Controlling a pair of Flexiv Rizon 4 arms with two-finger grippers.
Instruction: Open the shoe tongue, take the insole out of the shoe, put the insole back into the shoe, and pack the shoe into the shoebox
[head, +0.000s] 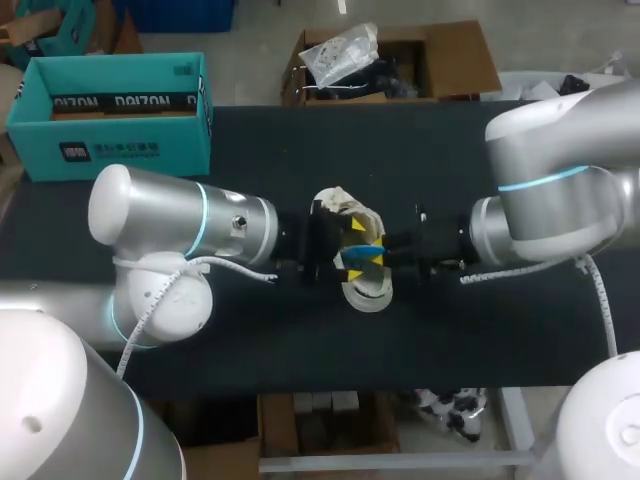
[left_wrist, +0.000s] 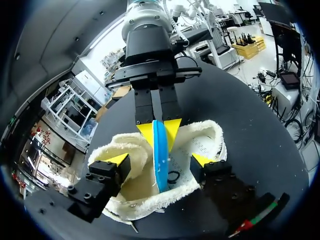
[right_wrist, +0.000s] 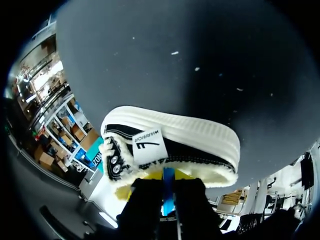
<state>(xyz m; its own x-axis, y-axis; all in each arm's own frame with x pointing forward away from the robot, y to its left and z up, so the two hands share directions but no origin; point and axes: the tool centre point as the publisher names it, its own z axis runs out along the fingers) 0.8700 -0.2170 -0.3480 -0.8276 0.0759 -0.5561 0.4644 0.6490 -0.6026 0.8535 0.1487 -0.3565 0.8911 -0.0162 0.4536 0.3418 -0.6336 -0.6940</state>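
Note:
A black shoe (head: 362, 290) with a white sole and cream fleece lining (left_wrist: 205, 137) lies mid-table between my two arms. A blue insole (left_wrist: 160, 160) stands on edge in the shoe's opening. My right gripper (left_wrist: 159, 131) comes in from the right and is shut on the insole's upper edge. In the right wrist view the insole (right_wrist: 168, 181) shows between that gripper's (right_wrist: 168, 192) dark fingers, with the shoe's side (right_wrist: 190, 150) just ahead. My left gripper (left_wrist: 160, 160) is open, its yellow tips standing wide apart on either side of the insole over the shoe's opening.
A teal shoebox (head: 110, 115), open at the top, stands at the table's back left corner. The black table top (head: 480, 330) has free room in front of the shoe and to its right.

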